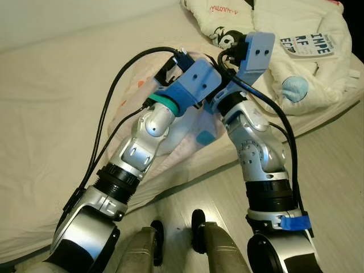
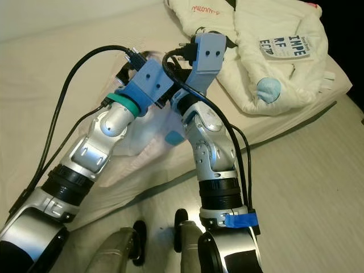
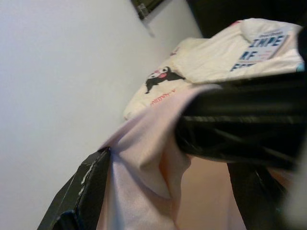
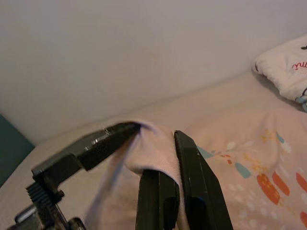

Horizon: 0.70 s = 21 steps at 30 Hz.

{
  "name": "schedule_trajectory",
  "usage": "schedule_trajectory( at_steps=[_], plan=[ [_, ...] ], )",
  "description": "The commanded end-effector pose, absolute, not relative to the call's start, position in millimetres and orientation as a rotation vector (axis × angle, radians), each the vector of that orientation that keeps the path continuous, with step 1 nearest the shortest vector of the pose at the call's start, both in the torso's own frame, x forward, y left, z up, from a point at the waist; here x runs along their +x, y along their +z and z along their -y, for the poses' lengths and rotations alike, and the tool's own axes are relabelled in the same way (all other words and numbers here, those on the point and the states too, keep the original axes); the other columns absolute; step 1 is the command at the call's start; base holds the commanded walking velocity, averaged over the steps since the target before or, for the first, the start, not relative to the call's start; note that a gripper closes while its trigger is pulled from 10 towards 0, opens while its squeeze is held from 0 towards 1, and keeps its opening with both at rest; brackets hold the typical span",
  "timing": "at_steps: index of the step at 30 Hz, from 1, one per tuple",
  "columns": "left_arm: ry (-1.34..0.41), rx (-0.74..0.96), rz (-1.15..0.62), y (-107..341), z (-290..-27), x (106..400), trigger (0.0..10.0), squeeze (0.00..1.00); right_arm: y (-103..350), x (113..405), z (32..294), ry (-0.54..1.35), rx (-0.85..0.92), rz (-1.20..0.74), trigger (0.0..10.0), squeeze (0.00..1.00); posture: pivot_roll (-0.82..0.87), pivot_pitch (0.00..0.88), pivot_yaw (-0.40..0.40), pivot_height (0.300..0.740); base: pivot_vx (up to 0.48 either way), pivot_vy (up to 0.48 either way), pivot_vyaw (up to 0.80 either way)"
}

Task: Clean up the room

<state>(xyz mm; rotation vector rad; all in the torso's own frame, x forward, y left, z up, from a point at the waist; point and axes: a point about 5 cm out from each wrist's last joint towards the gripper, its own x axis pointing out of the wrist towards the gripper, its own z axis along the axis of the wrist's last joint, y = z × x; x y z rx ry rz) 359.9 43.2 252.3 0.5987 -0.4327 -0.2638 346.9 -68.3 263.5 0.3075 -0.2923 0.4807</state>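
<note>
Both my left fingers and right fingers (image 4: 158, 158) pinch the pink garment (image 4: 249, 158) together, near the bed (image 1: 57, 114) edge.

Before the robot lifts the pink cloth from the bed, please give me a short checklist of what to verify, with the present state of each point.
1. Right gripper holds pink cloth: ok, a fold sits pinched between its fingers.
2. Left gripper holds the cloth: ok, fabric is bunched between its fingers.
3. Cloth free of the white printed garment: cannot tell, the arms hide the far edge.
4. Cables clear of the cloth: cannot tell.
5. Bed beside the cloth free for laying it flat: ok.
</note>
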Motion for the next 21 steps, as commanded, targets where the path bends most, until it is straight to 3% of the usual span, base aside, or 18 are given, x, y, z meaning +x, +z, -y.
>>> schedule_trajectory(
  at_steps=[1, 3, 11, 20, 21],
  plan=[
    [-0.165, 0.643, 0.305, 232.8, -60.9, 372.5, 10.0, 0.0, 288.9, 326.0, 45.2, 0.637, 0.33, 0.416, 10.0, 0.0, -0.06, 0.226, 0.062, 0.74, 0.0, 0.0, 0.0],
    [-0.085, 0.699, 0.353, 235.5, -63.2, 375.9, 10.0, 0.0, 290.9, 320.8, 39.8, 0.676, 0.341, 0.416, 10.0, 0.0, -0.06, 0.226, 0.064, 0.74, 0.0, 0.0, 0.0],
    [-0.031, 0.757, 0.405, 236.1, -64.4, 378.2, 10.0, 0.0, 292.9, 315.0, 35.0, 0.724, 0.353, 0.408, 10.0, 0.0, -0.06, 0.226, 0.064, 0.74, 0.0, 0.0, 0.0],
    [-0.215, 0.808, 0.357, 209.9, -45.6, 373.8, 9.8, 0.0, 294.0, 304.9, 28.6, 0.824, 0.343, 0.39, 10.0, 0.0, -0.06, 0.225, 0.064, 0.74, 0.0, 0.0, 0.0],
    [-0.241, 0.806, 0.338, 205.2, -43.3, 373.3, 3.6, 0.0, 296.4, 303.7, 27.4, 0.834, 0.34, 0.398, 10.0, 0.0, -0.06, 0.225, 0.064, 0.74, 0.0, 0.0, 0.0]
  ],
)
